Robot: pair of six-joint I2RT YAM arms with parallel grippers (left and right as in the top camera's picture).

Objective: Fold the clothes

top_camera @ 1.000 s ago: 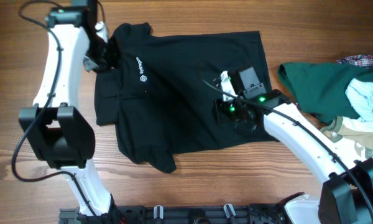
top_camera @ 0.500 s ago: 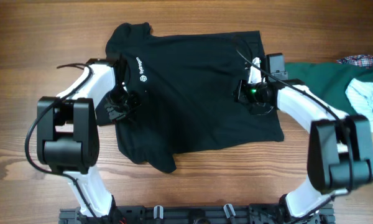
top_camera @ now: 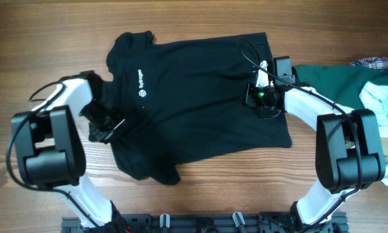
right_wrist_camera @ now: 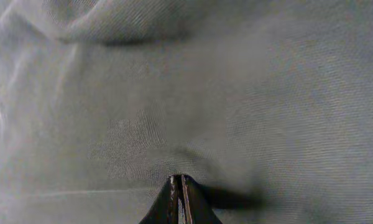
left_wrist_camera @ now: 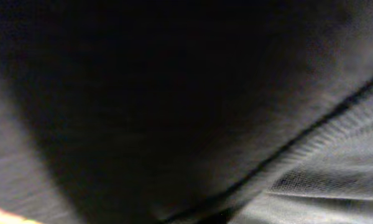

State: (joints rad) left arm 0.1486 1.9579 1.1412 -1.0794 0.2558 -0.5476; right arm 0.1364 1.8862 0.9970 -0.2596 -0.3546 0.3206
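Note:
The black polo shirt [top_camera: 194, 97] lies spread on the wooden table, collar at the middle left and white logo [top_camera: 141, 81] on the chest. My left gripper [top_camera: 105, 127] is at the shirt's collar. Its wrist view is filled with dark fabric [left_wrist_camera: 174, 93] and the fingers are hidden, but the shirt has been dragged along with it. My right gripper [top_camera: 261, 97] rests on the shirt near its right hem. In the right wrist view its fingers [right_wrist_camera: 178, 180] are pressed together, tips on the flat fabric [right_wrist_camera: 236, 93].
A dark green garment [top_camera: 336, 87] lies just right of the shirt. A pale blue and white garment [top_camera: 378, 100] and a plaid one [top_camera: 375, 63] are piled at the far right edge. Bare wood surrounds the shirt on the other sides.
My left gripper moved left and down, and the shirt's chest and left side shifted the same way with it. The right gripper stayed near the right hem.

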